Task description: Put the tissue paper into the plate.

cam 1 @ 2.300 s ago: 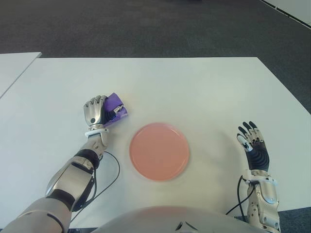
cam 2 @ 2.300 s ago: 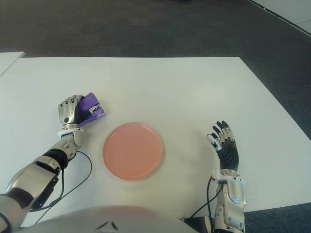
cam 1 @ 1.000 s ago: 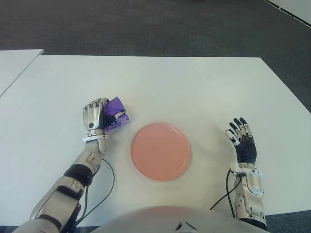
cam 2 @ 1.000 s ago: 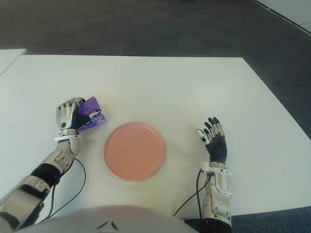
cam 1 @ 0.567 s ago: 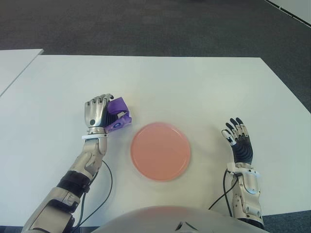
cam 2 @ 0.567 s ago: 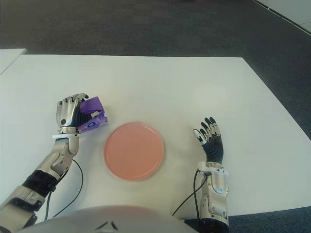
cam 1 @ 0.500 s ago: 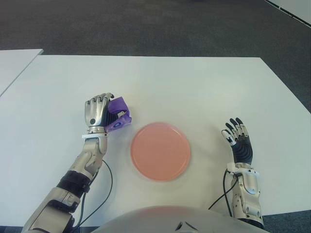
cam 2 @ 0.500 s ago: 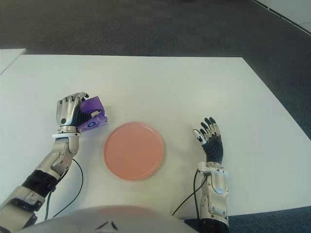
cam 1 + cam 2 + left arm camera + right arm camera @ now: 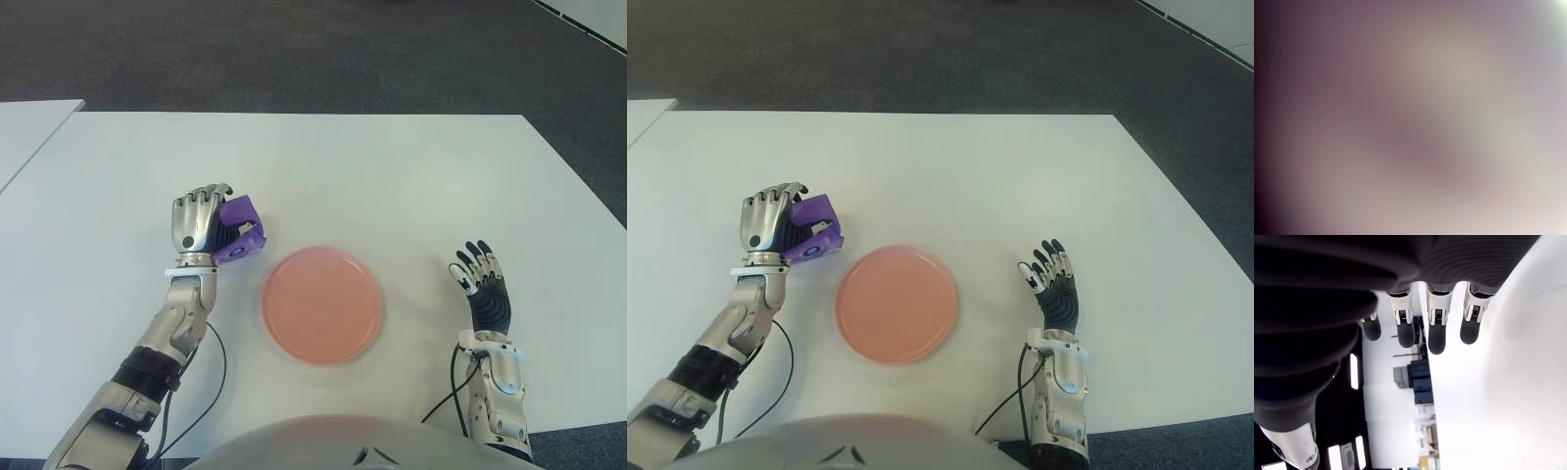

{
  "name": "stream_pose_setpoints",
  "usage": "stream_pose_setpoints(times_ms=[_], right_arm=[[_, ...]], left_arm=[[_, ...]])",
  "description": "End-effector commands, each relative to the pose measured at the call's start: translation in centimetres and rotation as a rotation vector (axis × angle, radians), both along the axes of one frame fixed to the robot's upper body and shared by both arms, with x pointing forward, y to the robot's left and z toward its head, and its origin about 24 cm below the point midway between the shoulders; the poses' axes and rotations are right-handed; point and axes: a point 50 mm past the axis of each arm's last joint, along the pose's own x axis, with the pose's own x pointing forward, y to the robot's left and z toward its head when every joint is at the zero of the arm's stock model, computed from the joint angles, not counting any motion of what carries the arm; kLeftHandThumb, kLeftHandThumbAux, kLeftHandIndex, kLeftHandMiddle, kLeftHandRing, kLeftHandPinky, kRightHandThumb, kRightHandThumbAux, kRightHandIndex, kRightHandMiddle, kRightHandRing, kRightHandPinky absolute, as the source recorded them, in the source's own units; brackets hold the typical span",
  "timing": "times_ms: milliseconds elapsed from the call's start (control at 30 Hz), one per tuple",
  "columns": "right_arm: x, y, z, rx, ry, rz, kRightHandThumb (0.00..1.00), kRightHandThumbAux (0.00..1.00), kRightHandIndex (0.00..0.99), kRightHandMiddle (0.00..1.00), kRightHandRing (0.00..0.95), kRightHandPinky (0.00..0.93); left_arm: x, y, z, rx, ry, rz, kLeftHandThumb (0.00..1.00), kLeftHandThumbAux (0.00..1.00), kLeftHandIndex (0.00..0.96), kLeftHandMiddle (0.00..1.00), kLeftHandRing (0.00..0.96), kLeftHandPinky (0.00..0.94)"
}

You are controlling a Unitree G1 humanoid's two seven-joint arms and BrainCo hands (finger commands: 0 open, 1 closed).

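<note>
Left hand [image 9: 199,223], silver metal with curled fingers, is clamped on a purple tissue paper pack [image 9: 238,231], small and soft-looking with a dark blue oval mark on its face. The pack sticks out from the hand on the side toward the plate; the fingers wrap over its top edge. Whether the pack touches the table or is lifted just off it cannot be told from the eye views. The left wrist view is only a blur, nothing readable there.

Round flat pink plate [image 9: 322,305] sits on the white rectangular table [image 9: 392,176], near the robot's front edge, roughly centred between both hands. The plate holds nothing. The tissue pack is just beside the plate's far-left rim, apart from it, not over it.

Right hand [image 9: 482,291], black palm with black-tipped fingers, shows to the right of the plate, well apart from it, fingers spread and pointing away from the robot, holding nothing. The right wrist view shows its fingers [image 9: 1436,335] straight and separated, with white table surface beyond.

A black cable [image 9: 210,382] loops on the table beside the left forearm; another black cable [image 9: 455,382] runs by the right wrist. Dark grey carpet floor [image 9: 294,49] lies beyond the table's far edge. A second white table corner [image 9: 29,127] shows at the far left.
</note>
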Motion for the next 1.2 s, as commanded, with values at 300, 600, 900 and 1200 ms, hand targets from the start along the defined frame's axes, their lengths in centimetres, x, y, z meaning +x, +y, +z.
stream_pose_setpoints(times_ms=[300,600,900,1200], right_arm=[[-0.4,0.5,-1.1,0.019,-0.006,0.029,0.079,0.630,0.037,0.126,0.132,0.152],[-0.4,0.6,-1.3,0.030,-0.005,0.026,0.108,0.643,0.048,0.141,0.144,0.155],[-0.4,0.4,-1.3,0.018,-0.008,0.026,0.109,0.635,0.051,0.150,0.151,0.161],[-0.6,0.1,-1.5,0.015,0.027,0.009,0.085,0.633,0.036,0.136,0.141,0.155]], left_arm=[[-0.2,0.2,2.0,0.076,-0.031,-0.014,0.947,0.652,0.385,0.481,0.539,0.729],[-0.4,0.3,1.7,0.093,-0.012,-0.013,0.947,0.652,0.386,0.478,0.545,0.740],[-0.4,0.2,1.4,0.084,-0.001,-0.009,0.948,0.652,0.391,0.473,0.551,0.744],[-0.5,0.2,1.2,0.070,0.015,-0.013,0.947,0.652,0.388,0.473,0.541,0.731]])
